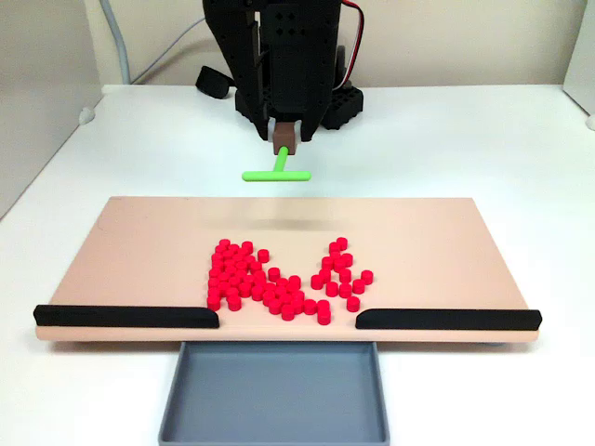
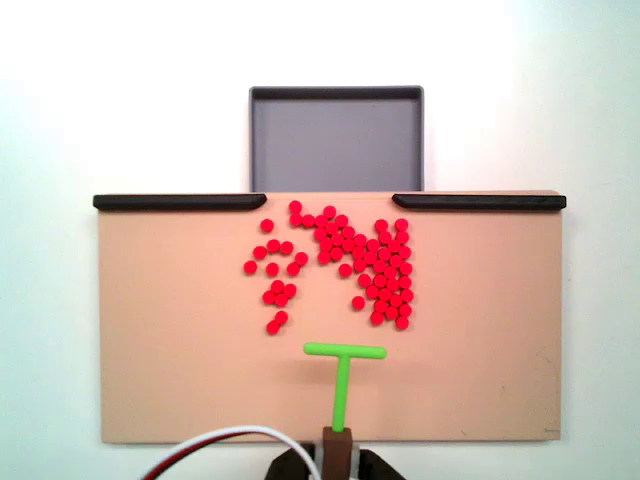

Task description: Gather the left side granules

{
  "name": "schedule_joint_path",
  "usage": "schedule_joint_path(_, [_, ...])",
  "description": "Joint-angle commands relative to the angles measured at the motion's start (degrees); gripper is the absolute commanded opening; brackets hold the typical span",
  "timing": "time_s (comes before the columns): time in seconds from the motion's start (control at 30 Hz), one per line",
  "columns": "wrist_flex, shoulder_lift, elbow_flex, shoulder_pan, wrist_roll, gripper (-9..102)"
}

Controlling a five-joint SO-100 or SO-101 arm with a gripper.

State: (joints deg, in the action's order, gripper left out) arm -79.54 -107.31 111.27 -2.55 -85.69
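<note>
Red granules (image 1: 244, 269) lie in a loose heap on the middle of the tan board (image 1: 139, 251), denser on the left in this fixed view, with a smaller bunch (image 1: 339, 269) to the right. From above, the dense part of the granules (image 2: 385, 265) is on the right and scattered ones (image 2: 275, 295) are on the left. My gripper (image 1: 285, 139) is shut on the brown handle of the green T-shaped tool (image 1: 277, 173). The tool (image 2: 343, 375) hangs raised over the board's (image 2: 170, 330) arm-side edge, short of the granules. The gripper (image 2: 337, 462) sits at the bottom edge of the view from above.
Two long black strips (image 1: 125, 316) (image 1: 446, 319) line the board's edge away from the arm, with a gap between them. An empty grey tray (image 1: 274, 390) (image 2: 337, 140) sits just beyond that gap. White table surrounds the board. Cables run behind the arm base.
</note>
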Motion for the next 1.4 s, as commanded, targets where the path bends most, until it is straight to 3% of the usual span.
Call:
schedule_joint_path(0.0, [-0.3,-3.2,-1.2,1.5,1.7,0])
schedule_joint_path(0.27, [-0.3,-5.1,-1.2,1.2,12.1,0])
schedule_joint_path(0.87, [-0.3,4.0,-3.8,8.3,60.6,0])
schedule_joint_path(1.37, [-5.5,16.3,-21.2,15.2,77.7,0])
